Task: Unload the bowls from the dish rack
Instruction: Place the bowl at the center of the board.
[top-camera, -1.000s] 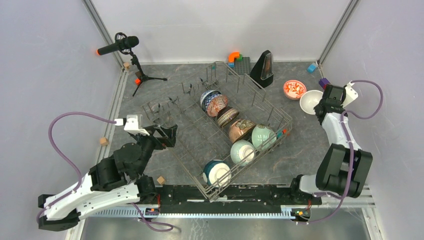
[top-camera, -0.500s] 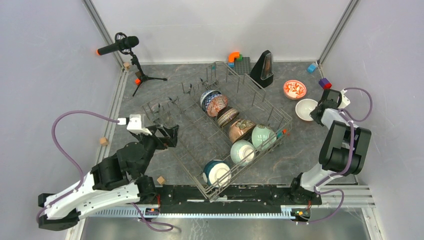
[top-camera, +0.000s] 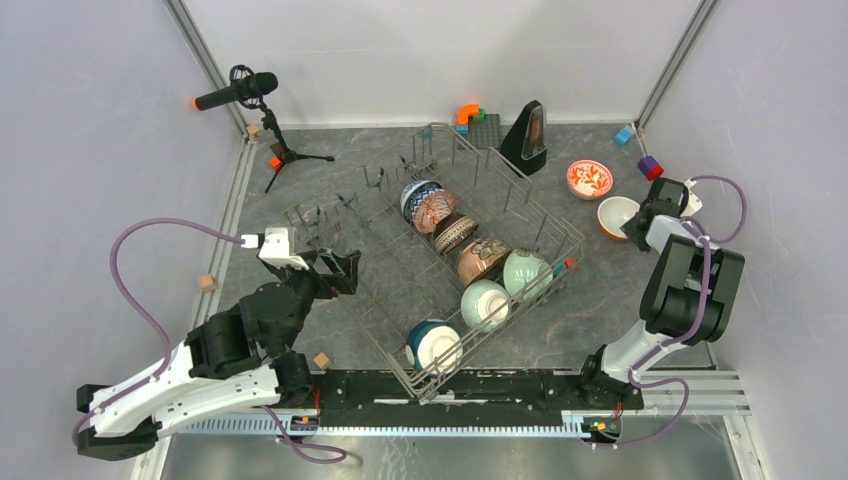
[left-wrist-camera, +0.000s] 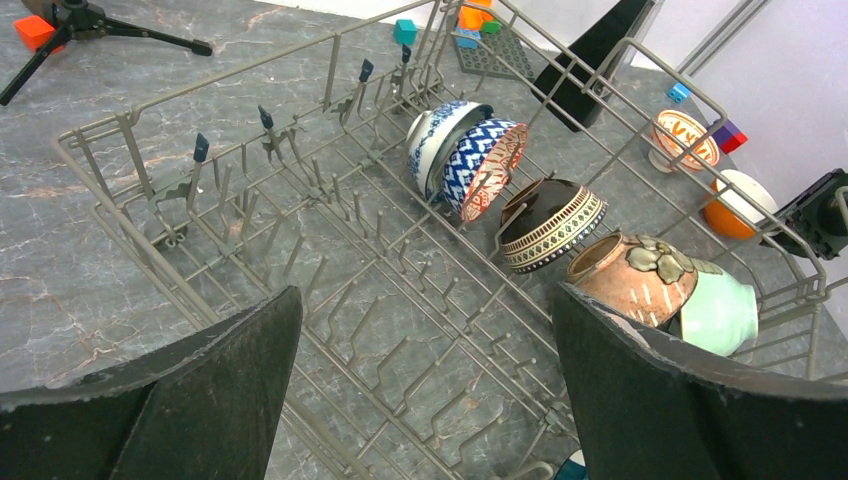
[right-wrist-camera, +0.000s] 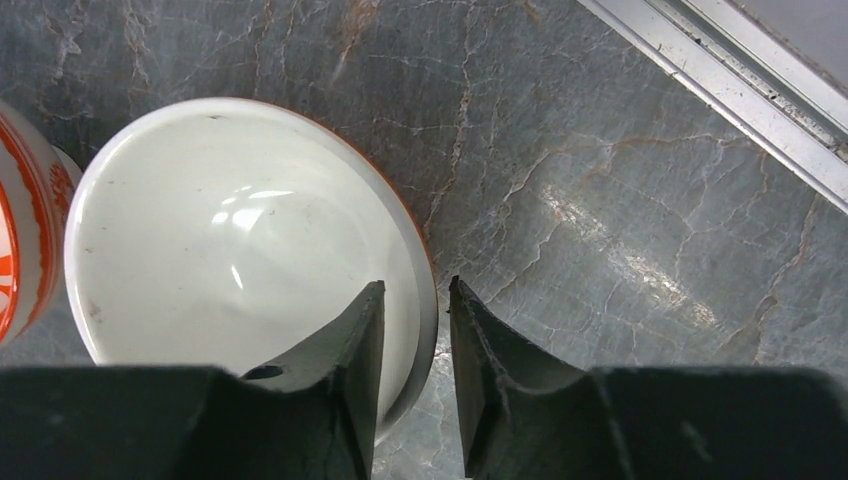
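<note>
White bowl (right-wrist-camera: 230, 260), orange outside, sits upright on the desk (right-wrist-camera: 620, 140). Right gripper (right-wrist-camera: 417, 295) jaws, clamped earlier, now stand apart astride its rim. Left gripper (left-wrist-camera: 425, 300) jaws gape wide.

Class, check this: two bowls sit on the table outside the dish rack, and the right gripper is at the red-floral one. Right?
No: the right gripper is at the white bowl, straddling its rim, as the right wrist view shows. The red-floral bowl sits beside it.

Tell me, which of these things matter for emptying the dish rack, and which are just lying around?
Job: dish rack, bowls standing in it, white bowl and red-floral bowl already out.
Lying about: microphone, metronome, coloured blocks, wooden cubes.
</note>
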